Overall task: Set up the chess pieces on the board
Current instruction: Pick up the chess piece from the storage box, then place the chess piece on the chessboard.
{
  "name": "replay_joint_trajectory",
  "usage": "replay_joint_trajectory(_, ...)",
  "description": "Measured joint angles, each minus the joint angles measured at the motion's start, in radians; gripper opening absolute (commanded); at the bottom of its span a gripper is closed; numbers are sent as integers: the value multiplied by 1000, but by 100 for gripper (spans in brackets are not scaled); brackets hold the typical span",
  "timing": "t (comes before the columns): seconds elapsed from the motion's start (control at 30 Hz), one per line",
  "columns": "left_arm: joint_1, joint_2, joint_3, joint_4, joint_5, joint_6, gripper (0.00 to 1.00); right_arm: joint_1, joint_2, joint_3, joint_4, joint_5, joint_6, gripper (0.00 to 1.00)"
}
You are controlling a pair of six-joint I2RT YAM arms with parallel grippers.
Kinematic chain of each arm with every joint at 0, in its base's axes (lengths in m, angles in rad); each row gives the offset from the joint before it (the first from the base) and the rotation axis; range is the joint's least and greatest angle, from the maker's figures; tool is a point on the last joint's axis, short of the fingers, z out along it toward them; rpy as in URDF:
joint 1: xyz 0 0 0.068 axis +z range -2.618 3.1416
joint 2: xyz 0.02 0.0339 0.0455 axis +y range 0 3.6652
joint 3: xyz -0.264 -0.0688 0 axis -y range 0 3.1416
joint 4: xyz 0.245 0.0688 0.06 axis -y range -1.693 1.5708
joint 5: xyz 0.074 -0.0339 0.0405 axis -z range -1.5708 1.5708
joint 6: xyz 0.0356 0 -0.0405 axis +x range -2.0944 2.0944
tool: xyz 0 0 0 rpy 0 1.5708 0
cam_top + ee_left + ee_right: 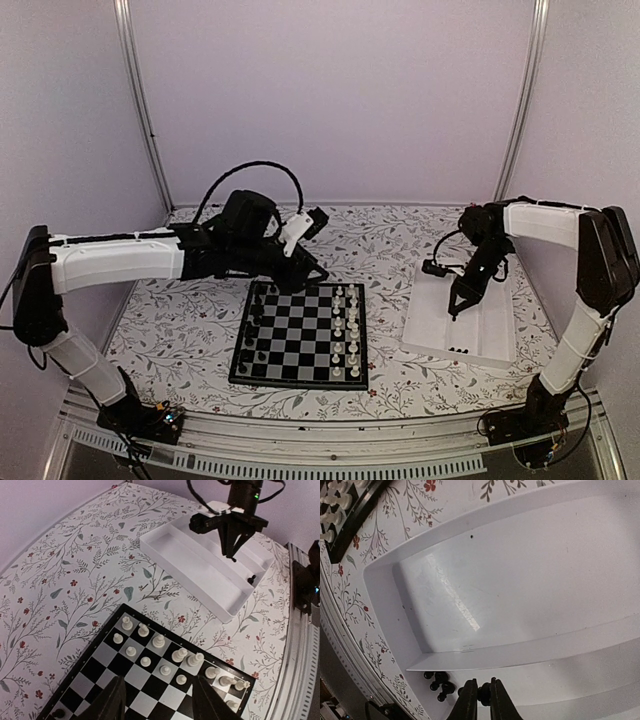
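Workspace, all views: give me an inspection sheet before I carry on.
Surface: floral cloth, flat.
Job's things: board carries white pieces on its right, black pieces on its left; loose black pieces lie in the white tray.
Clutter: nothing seen.
Grippers: left gripper open above the board; right gripper seems shut on a black piece in the tray.
Cables: black cable loops over the left wrist, off the board.
Surroundings: pale walls, metal posts.

Surface: counter (180,330), pale covering printed with leafy sprigs and small red flowers. Two items lie directly on it. The board (300,335) lies flat near mid-counter. The white tray (430,325) lies right of the board, apart from it, floral print showing between.
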Motion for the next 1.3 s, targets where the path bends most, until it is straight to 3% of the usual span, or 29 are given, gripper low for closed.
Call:
replay_joint_trajectory(0.23, -232, 0, -155, 412, -167, -27, 47, -19, -6, 3, -14, -182, 9, 11)
replay_joint_trajectory(0.53, -397, 434, 26, 724, -391, 41, 45, -25, -6, 19, -34, -300, 19, 11)
replay_joint_trajectory(0.67, -415, 570, 150, 758, -448, 57, 45, -27, -6, 33, -36, -365, 31, 11)
replay_joint_trajectory(0.97, -424, 686, 346, 751, -493, 75, 46, -27, -5, 39, -35, -425, 52, 11)
replay_joint_trajectory(1.3, -433, 717, 377, 706, -509, 70, 45, -27, -4, 50, -34, -442, 64, 12)
